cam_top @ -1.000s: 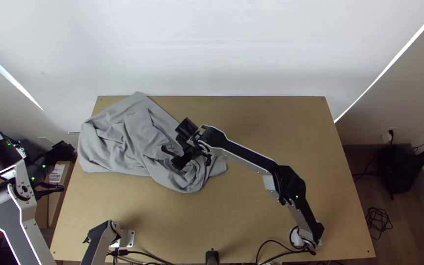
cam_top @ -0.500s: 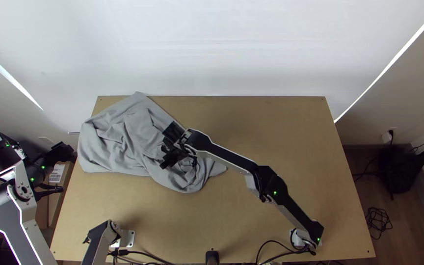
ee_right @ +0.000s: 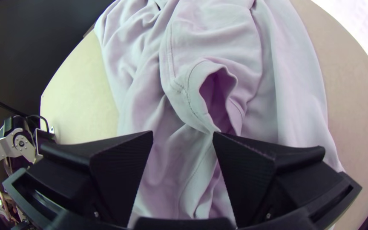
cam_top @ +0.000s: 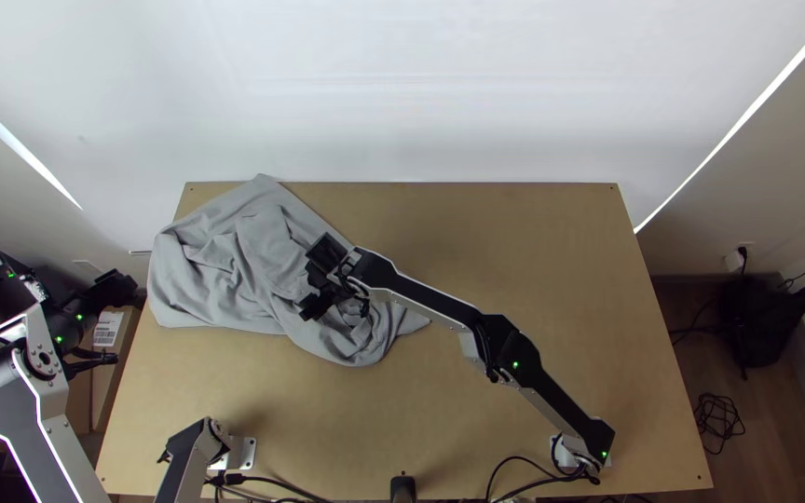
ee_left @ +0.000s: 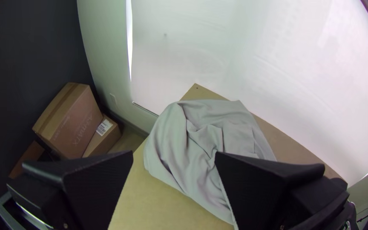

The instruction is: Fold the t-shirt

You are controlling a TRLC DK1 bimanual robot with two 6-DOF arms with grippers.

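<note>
Diagonally outstretched — right arm [cam_top: 430, 296], tool [cam_top: 313, 291] spread wide above the t-shirt [cam_top: 207, 279].

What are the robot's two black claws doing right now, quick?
Left flat-fingered black claw: open, holding nothing.
Right flat-fingered black claw: open over the crumpled grey cloth t-shirt, not gripping it.
</note>
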